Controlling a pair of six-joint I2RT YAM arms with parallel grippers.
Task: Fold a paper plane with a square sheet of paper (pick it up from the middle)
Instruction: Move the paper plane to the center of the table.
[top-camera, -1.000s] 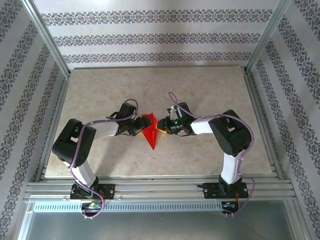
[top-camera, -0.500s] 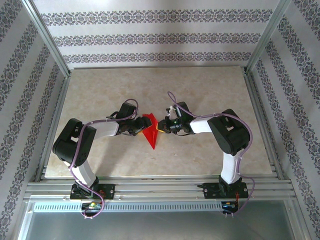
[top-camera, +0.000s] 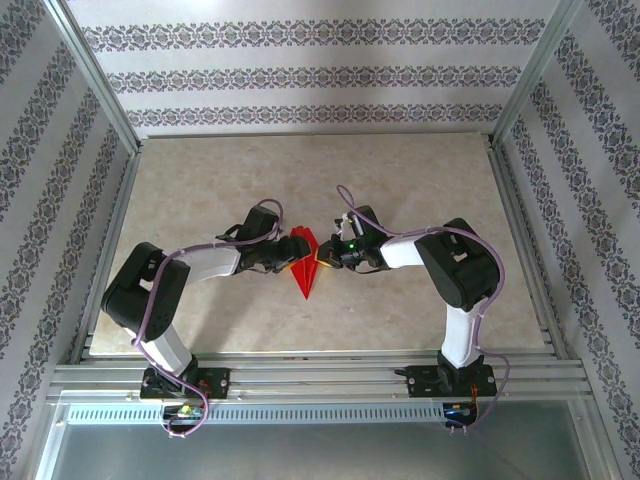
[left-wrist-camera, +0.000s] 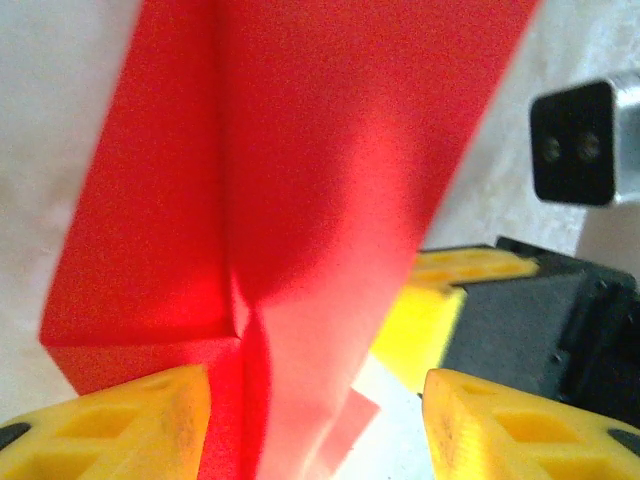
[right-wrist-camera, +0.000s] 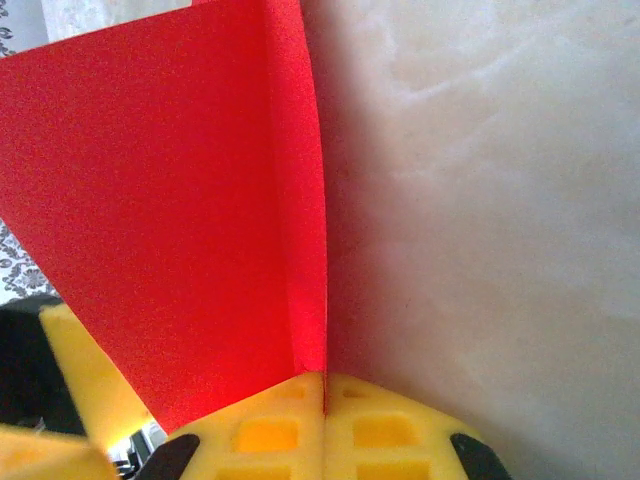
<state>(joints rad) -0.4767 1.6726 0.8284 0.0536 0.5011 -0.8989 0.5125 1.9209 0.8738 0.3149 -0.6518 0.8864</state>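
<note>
- The paper plane (top-camera: 305, 267), a narrow red dart, is sitting near the middle of the table (top-camera: 420, 180), a little toward 6 o'clock from its centre, with its nose pointing to 6 o'clock and its wide end toward 12 o'clock.
- In the right wrist view the paper plane (right-wrist-camera: 170, 220) is standing up as two red layers meeting at a crease that is running from 12 to 6 o'clock; whether the nose is touching the table is not clear.
- The right gripper (top-camera: 326, 257) is coming in from the plane's 3 o'clock side; up close, the right gripper (right-wrist-camera: 323, 385) is pinching the lower end of that crease, its yellow pads (right-wrist-camera: 265, 435) pressing flat together on the red edge.
- The left gripper (top-camera: 284, 258) is reaching in from the plane's 9 o'clock side.
- In the left wrist view the left gripper (left-wrist-camera: 315, 385) is standing spread apart, its yellow fingers (left-wrist-camera: 130, 415) sitting wide at 7 and 5 o'clock, with the folded red paper (left-wrist-camera: 300, 150) rising between them, just beside the 7 o'clock finger and not squeezed.
- At 3 o'clock in that view, a yellow pad (left-wrist-camera: 425, 325) of the right gripper is showing just behind the paper.
- Both arms are bending inward from their bases at the table's 6 o'clock edge.
- Patterned wallpaper (top-camera: 300, 75) is lining the enclosure around the table.
</note>
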